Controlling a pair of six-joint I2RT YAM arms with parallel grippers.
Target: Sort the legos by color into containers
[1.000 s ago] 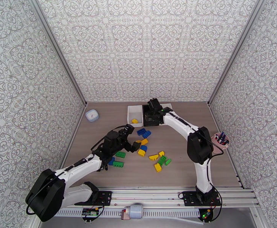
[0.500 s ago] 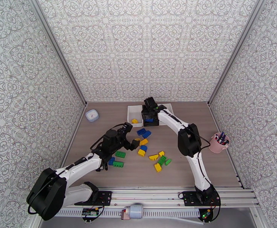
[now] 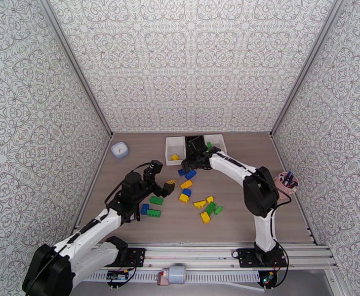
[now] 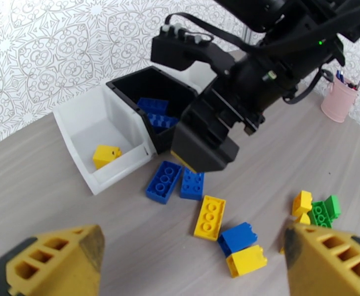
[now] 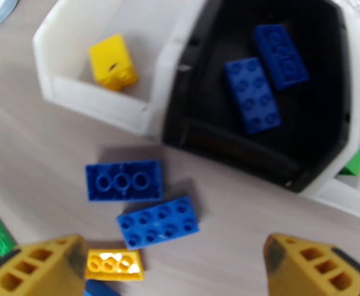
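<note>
Sorting under way: the right gripper hangs with its yellow-tipped fingers spread wide and empty over two blue studded plastic bricks lying flat on the pale wood-grain table, just short of the black open-top plastic bin beyond, where two more blue bricks lie. The left gripper, likewise wide open and holding nothing, faces scattered yellow, blue and green bricks ahead of it. The bricks look light, rigid and smooth-sided; a pinch across the two long flat sides should hold best.
</note>
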